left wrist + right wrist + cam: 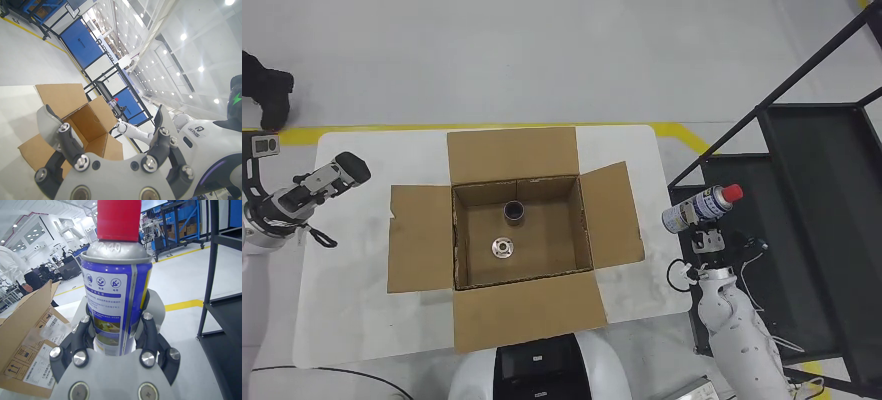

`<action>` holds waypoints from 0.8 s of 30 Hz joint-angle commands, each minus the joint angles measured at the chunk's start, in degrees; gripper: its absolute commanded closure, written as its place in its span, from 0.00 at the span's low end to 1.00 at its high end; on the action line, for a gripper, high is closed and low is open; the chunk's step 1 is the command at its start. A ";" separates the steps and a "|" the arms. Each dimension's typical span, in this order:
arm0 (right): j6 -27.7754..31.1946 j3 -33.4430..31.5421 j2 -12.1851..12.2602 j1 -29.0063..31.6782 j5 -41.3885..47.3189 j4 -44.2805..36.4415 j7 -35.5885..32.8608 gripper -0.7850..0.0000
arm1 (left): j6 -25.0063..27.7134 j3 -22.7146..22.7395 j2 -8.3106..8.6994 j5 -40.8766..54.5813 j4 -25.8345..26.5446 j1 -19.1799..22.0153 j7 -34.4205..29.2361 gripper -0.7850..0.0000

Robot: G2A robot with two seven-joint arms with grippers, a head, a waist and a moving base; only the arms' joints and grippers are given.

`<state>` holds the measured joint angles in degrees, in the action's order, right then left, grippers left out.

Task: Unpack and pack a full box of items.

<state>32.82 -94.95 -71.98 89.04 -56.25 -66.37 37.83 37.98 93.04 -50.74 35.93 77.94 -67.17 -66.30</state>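
Open cardboard box [542, 190] on the table [352, 300] holds two small round items [501, 246]. Right gripper [121, 306] pinches a blue can [115, 275] with a red cap, right of the box. Left gripper [104, 113] is spread.

Count from my side: 1 cardboard box [552, 188], 4 flaps [614, 215], all folded out. 2 small items inside: 1 dark cylinder [514, 211], 1 round metal piece [502, 246]. 1 spray can [117, 285], 1 red cap [119, 219]. 1 white table [352, 290]. 1 black rack [817, 200]. 2 grippers on me: left gripper [104, 111], right gripper [119, 304].
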 commanded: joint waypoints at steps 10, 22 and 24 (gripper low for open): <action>-0.01 0.00 0.00 0.01 0.02 -0.01 -0.02 1.00 | 0.00 0.00 0.00 0.00 0.00 0.00 0.00 0.00; -2.88 0.52 -0.20 1.10 -4.52 -1.32 7.30 1.00 | 0.00 0.00 0.00 0.00 0.00 0.00 0.00 0.00; -4.43 1.15 -0.31 0.91 -7.20 0.38 10.86 1.00 | 0.00 0.00 0.00 0.00 0.00 0.00 0.00 0.00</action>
<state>29.34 -94.13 -72.26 90.08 -60.40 -66.91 46.82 37.98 93.04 -50.74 35.93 77.94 -67.17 -66.30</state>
